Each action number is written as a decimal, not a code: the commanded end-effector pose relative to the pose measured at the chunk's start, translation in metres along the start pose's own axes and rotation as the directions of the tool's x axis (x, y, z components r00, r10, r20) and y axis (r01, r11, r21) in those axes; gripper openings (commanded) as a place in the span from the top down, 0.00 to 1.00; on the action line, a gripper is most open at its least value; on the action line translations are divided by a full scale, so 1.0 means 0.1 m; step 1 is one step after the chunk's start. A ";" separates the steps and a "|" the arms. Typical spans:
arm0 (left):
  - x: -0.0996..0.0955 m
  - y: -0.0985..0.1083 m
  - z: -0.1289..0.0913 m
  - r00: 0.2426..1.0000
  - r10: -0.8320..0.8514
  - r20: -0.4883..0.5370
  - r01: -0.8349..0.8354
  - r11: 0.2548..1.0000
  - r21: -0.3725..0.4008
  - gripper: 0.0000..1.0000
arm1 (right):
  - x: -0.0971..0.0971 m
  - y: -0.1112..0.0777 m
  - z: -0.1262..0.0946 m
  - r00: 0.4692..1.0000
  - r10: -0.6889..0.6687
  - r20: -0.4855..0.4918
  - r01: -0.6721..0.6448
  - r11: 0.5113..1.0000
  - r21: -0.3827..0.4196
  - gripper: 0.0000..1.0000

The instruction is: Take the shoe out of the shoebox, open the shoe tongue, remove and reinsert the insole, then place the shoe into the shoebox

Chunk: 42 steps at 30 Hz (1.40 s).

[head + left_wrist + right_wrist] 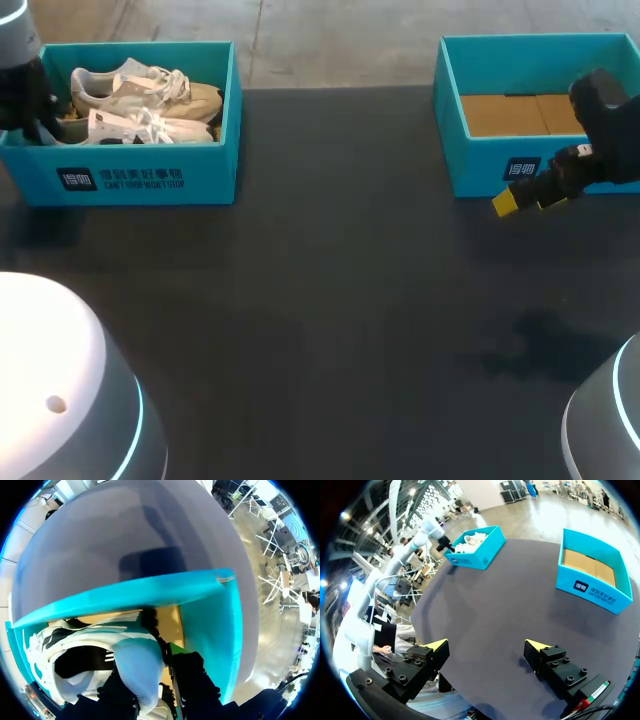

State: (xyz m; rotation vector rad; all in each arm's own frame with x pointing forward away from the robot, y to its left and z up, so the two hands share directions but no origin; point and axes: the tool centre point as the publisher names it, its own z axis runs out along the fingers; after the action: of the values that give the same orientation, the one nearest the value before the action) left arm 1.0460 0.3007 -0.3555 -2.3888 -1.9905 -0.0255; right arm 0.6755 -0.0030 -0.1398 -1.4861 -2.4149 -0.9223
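The right tool (525,200) hangs nearest over the dark desk (330,300), spread wide and holding nothing, just before the empty shoebox (480,165). Across the desk, the second teal shoebox (150,185) holds two white-and-cream laced shoes (140,85), side by side along its length, the rear one's toe toward the desk's middle. The left tool (156,685) sits at one heel; whether it grips I cannot tell.

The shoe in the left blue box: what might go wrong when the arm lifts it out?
Two shoes lie packed together with loose laces, so lifting one might drag the other. The shoebox wall stands close beside the left arm; the shoe could catch there and tilt the box.
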 end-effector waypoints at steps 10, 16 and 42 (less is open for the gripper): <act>0.03 -0.03 -0.46 1.000 0.005 -0.021 -0.006 0.999 -0.046 1.00 | 0.00 0.02 0.02 1.000 0.001 0.000 -0.001 1.000 0.004 0.00; 0.04 -0.01 -0.70 1.000 0.005 -0.025 -0.006 0.999 -0.050 1.00 | 0.00 0.02 0.02 1.000 0.001 0.000 -0.001 1.000 0.004 0.00; 0.04 -0.15 -1.43 0.998 0.012 -0.056 -0.015 0.999 -0.049 1.00 | 0.00 0.02 0.02 1.000 0.001 0.000 -0.001 1.000 0.004 0.00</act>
State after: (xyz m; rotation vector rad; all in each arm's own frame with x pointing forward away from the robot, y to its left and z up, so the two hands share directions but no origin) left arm 1.0402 0.3030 -0.2148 -2.3973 -1.9688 -0.1225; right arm 0.6755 -0.0030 -0.1398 -1.4861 -2.4149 -0.9223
